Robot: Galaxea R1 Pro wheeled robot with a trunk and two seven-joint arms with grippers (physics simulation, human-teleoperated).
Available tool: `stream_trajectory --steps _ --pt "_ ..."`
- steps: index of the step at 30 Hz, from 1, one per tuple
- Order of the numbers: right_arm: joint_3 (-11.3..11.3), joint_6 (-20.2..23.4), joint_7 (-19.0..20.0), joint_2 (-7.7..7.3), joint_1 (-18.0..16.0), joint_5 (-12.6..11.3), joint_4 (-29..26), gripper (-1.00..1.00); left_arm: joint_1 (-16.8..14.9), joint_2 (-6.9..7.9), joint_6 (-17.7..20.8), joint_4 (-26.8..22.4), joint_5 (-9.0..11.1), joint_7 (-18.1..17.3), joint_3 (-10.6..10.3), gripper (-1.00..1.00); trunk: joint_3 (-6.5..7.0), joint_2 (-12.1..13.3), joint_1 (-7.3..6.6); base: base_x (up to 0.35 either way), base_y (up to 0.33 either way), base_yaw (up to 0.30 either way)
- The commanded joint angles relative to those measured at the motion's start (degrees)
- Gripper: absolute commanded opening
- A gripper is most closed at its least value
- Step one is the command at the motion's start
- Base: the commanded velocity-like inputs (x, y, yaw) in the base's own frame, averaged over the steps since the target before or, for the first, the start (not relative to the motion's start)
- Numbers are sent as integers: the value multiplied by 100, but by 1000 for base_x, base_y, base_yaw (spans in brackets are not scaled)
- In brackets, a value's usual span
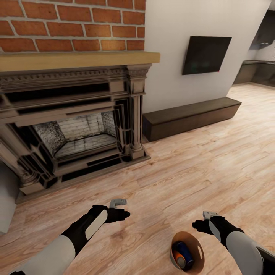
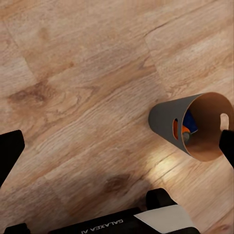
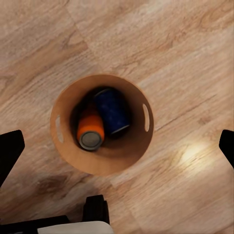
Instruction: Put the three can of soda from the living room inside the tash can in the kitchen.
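Observation:
The copper-brown tash can (image 1: pixel 199 249) stands upright on the wood floor of the living room, below and just left of my right gripper (image 1: pixel 206 220). Inside it lie a dark blue can of soda (image 3: pixel 112 111) and an orange can of soda (image 3: pixel 90 130), also seen from the head view as the blue can (image 1: pixel 186 252) and the orange can (image 1: pixel 178 260). My right gripper (image 3: pixel 118 148) hangs open straight above the bin's rim (image 3: pixel 62 146), holding nothing. My left gripper (image 1: pixel 118 209) is open and empty over bare floor, with the bin (image 2: pixel 168 119) off to its side.
An ornate dark fireplace (image 1: pixel 76 122) under a red brick chimney (image 1: pixel 72 25) fills the left. A low dark bench (image 1: pixel 191 116) and a wall TV (image 1: pixel 205 54) stand ahead. Dark kitchen cabinets (image 1: pixel 259 70) show at the far right past open plank floor (image 1: pixel 214 160).

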Motion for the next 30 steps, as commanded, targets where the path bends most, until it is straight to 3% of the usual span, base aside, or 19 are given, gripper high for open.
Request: stream_trajectory --steps 1,30 --pt "0 0 0 0 0 1 0 100 0 -1 -1 1 0 0 0 100 28 42 -23 0 0 0" --pt "-2 0 0 0 0 -6 0 100 0 -4 -12 33 -1 0 0 100 819 1205 -659 0 0 0"
